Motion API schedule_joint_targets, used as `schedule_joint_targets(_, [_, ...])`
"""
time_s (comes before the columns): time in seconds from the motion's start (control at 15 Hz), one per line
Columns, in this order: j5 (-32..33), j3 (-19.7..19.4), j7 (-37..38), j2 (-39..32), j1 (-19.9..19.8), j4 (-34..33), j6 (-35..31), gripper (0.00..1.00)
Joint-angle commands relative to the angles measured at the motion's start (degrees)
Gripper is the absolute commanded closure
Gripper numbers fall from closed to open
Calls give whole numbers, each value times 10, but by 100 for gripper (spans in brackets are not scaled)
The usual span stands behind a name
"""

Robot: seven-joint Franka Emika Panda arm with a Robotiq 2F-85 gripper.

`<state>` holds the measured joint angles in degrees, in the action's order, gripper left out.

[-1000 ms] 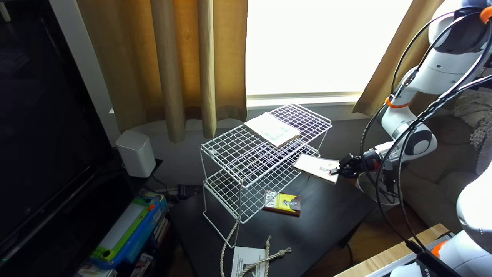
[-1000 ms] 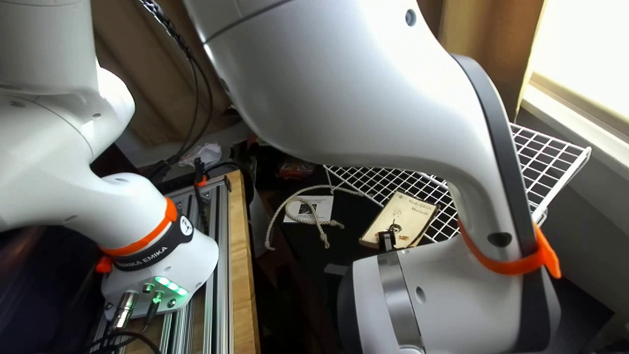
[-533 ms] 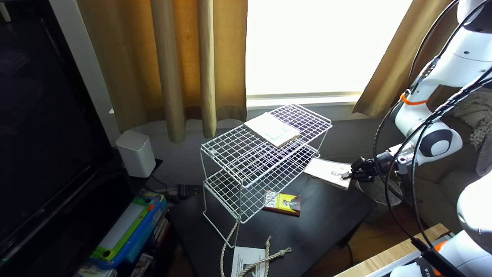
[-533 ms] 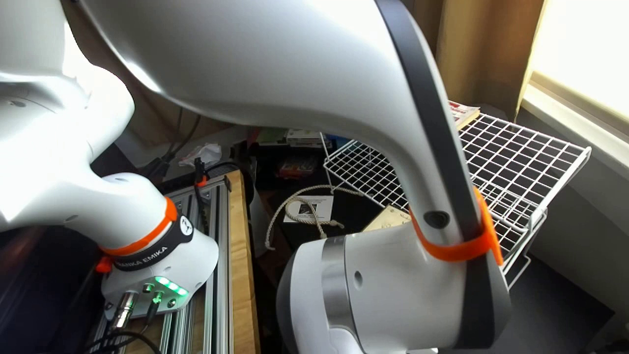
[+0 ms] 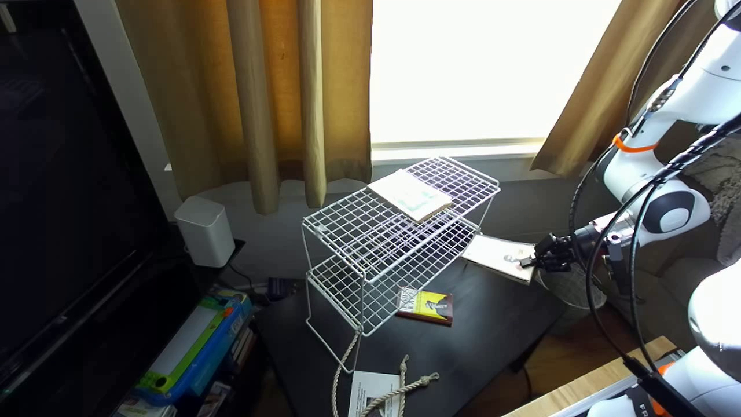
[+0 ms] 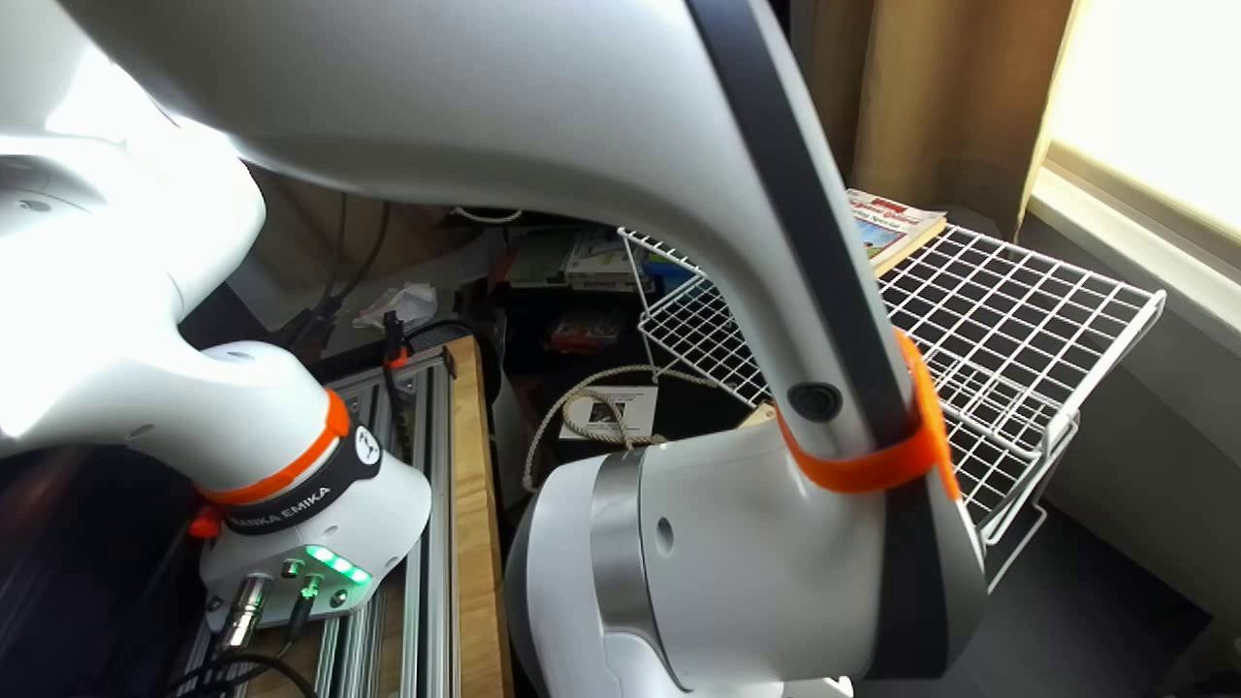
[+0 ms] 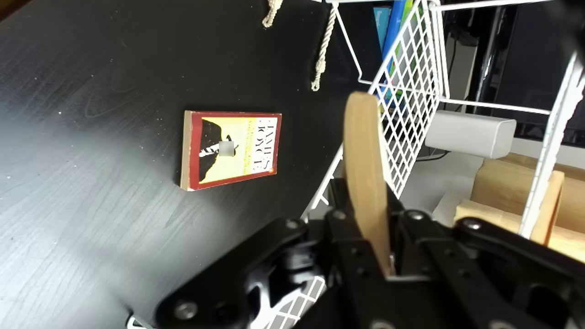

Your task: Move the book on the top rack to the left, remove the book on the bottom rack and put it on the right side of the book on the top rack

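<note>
The book on the top rack (image 5: 408, 194) lies flat, pale cover up, across the top rack (image 5: 353, 234) of the white wire stand; in an exterior view its coloured print (image 6: 882, 233) shows. My gripper (image 5: 531, 262) is shut on the near end of the book from the bottom rack (image 5: 495, 253), which is held out beyond the stand's right end, pale face up. Its far end overlaps the corner of the bottom rack (image 5: 341, 289) in view; whether they touch I cannot tell. In the wrist view its page edge (image 7: 363, 151) runs between the fingers of the gripper (image 7: 365, 196).
A yellow and red book (image 5: 425, 306) lies on the black table (image 5: 480, 324) by the stand. Rope (image 5: 405, 389) and a white sheet (image 5: 370, 385) are at the table's front. A wire basket (image 5: 570, 289) stands behind the gripper; a window sill (image 5: 457, 152) runs behind the stand.
Gripper and held book have moved right, away from the stand, in an exterior view, lifting slightly at the end. The arm has shifted, uncovering the top rack and its book in an exterior view.
</note>
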<state>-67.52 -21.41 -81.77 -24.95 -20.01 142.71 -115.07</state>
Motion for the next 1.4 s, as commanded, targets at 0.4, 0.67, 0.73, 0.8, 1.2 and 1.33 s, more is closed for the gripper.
schedule_joint_targets(0.4, [63, -29, -8, 83, -35, 39, 3, 96])
schedule_joint_targets(0.67, [68, -36, -21, 114, -55, 53, 24, 96])
schedule_joint_targets(0.73, [66, -36, -25, 120, -58, 55, 26, 96])
schedule_joint_targets(0.8, [65, -37, -29, 125, -60, 57, 32, 96])
schedule_joint_targets(1.2, [67, -42, -47, 147, -70, 63, 59, 96])
schedule_joint_targets(1.33, [70, -46, -55, 155, -74, 64, 71, 96])
